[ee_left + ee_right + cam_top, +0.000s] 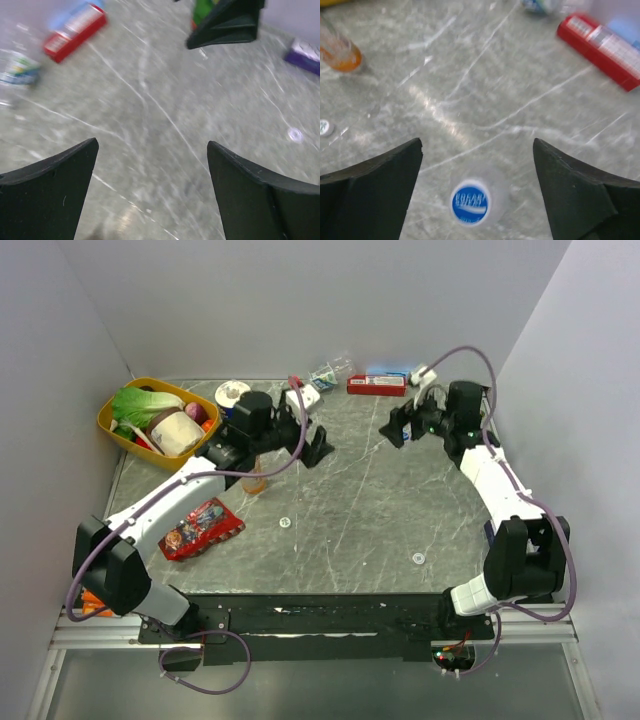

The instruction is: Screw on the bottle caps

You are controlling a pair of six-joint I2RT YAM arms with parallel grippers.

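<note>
Left claw [307, 440] was spread open and held nothing, hanging over the bare tabletop [350, 500] near the orange drink bottle [253, 476], which stood upright close against the left arm. Right claw [478, 142] was open too and empty. Its wrist view showed a blue cap [470, 202] with white lettering on the upright water bottle below the gap between its fingers. One white cap [284, 522] lay flat in front of the orange drink bottle, apart from it. A second white cap [418, 558] lay well away toward the right arm's base. A clear plastic packet lay at the back edge, apart from both claws, with a red box [377, 385] just to its right. At the back left sat a yellow basket [108, 422] holding a cabbage [145, 402], and a snack packet [200, 528] lay beside the left arm.
</note>
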